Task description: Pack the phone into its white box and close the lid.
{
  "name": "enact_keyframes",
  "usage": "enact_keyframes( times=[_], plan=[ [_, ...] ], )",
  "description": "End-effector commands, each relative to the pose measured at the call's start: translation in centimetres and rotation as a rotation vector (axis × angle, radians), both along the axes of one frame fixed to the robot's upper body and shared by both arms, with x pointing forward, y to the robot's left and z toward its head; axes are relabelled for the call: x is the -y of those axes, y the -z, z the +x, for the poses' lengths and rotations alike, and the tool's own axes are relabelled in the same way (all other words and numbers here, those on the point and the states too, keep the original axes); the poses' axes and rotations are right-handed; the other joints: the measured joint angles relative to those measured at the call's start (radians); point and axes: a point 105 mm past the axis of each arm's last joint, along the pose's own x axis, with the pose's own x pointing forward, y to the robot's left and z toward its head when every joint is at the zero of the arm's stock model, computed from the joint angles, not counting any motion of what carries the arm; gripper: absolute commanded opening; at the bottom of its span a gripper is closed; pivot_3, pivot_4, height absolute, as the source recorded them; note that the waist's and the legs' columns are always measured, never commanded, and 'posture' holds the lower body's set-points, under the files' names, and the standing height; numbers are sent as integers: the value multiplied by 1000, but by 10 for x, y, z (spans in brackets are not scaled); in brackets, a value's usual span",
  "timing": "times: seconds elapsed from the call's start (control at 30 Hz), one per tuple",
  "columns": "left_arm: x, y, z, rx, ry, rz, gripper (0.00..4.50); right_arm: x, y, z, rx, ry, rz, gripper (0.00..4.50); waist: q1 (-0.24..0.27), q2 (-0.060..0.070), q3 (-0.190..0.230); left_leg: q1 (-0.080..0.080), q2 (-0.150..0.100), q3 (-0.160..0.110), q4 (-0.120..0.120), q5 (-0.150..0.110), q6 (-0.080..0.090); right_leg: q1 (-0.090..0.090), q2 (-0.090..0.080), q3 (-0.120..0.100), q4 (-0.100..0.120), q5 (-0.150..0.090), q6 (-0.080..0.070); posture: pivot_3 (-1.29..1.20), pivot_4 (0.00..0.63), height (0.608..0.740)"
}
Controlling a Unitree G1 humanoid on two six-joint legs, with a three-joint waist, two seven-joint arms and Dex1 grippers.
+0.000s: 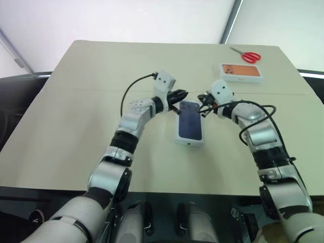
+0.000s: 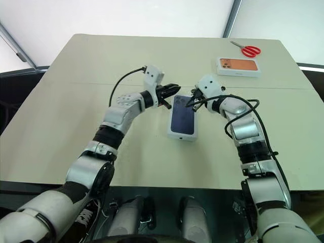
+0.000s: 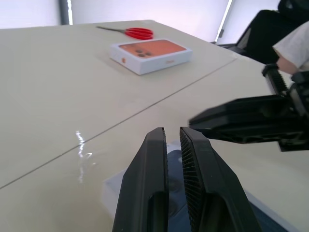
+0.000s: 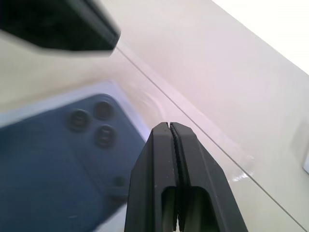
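Observation:
The lid, white with a dark blue phone picture on its outer face, lies flat near the middle of the table and covers the white box under it. The phone itself is hidden. Both grippers hover just over the lid's far end, tips pointing at each other and a little apart. My left gripper has its black fingers almost together with nothing between them. My right gripper is shut and empty, and the printed camera lenses show below it.
A second white box with an orange phone picture lies at the far right of the beige table. Red-handled scissors rest just beyond it near the far edge.

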Motion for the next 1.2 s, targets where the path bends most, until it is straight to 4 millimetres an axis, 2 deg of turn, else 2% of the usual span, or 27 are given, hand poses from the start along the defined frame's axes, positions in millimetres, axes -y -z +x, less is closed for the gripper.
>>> enact_keyframes(
  times=[0.03,0.1,0.17,0.27,0.33,0.43,0.63,0.7,0.8,0.87,0.93,1.1,1.13,1.2],
  plan=[
    [9,19,-1,-4,20,71,541,1,9,9,12,26,-32,51,-2,0,0,0,0,0,0,0,0,0,0,0,0,0,0,0,150,738],
    [8,41,-1,-33,7,145,541,-2,27,8,-43,21,-32,51,-6,0,0,0,1,1,0,0,0,-1,1,0,0,0,0,0,150,738],
    [6,54,-4,-49,11,194,541,-8,37,3,-83,-11,-14,51,-6,0,-1,2,1,1,0,0,-1,1,1,1,1,0,0,0,150,738],
    [2,65,-12,-46,68,212,541,-14,50,-14,-129,-94,-32,51,-6,0,-2,3,1,0,0,0,-1,2,1,1,0,0,0,0,150,738],
    [-4,68,-18,-23,108,215,541,-17,49,-28,-141,-154,-16,51,-7,1,-4,3,2,0,0,0,-1,2,1,1,0,0,0,0,150,738],
    [-14,63,-34,13,182,168,541,-19,40,-49,-146,-239,-3,51,-8,3,-6,4,2,0,-1,0,-1,2,0,2,0,0,0,0,150,738],
    [-30,54,-84,3,344,87,541,-24,52,-108,-317,-471,-60,51,-2,5,-7,3,2,-1,0,-1,-1,2,-3,2,0,0,-1,0,150,738],
    [-35,47,-89,8,336,41,541,-23,51,-109,-332,-461,-37,51,1,5,-7,4,2,-2,0,-1,-1,2,-3,2,-1,0,-1,0,150,738],
    [-50,47,-81,-20,263,42,541,-15,44,-103,-382,-414,50,51,5,5,-7,3,1,-3,0,-1,0,2,-5,1,0,0,-1,0,150,738],
    [-64,34,-74,-26,224,3,1094,-12,28,-97,-348,-397,105,601,3,5,-7,3,1,-3,0,-2,1,2,-5,0,0,0,-1,0,150,738],
    [-80,23,-70,18,189,22,1904,-9,14,-94,-314,-398,152,1369,2,5,-7,1,1,-3,0,-2,0,0,-5,0,0,0,-1,0,150,738],
    [-132,2,-66,69,81,22,4491,2,-2,-104,-267,-422,193,4025,3,5,-7,0,1,-2,0,-1,0,-1,-5,0,0,0,-1,0,150,738],
    [-146,-1,-67,69,54,16,4500,9,-3,-107,-276,-417,197,4438,5,5,-7,0,0,-2,0,-1,0,-1,-6,0,0,0,-1,0,150,738],
    [-169,-3,-69,73,7,41,4500,23,-4,-111,-274,-399,180,4438,6,5,-7,0,0,-3,0,-1,0,0,-6,-1,0,0,-1,0,150,738]
  ],
)
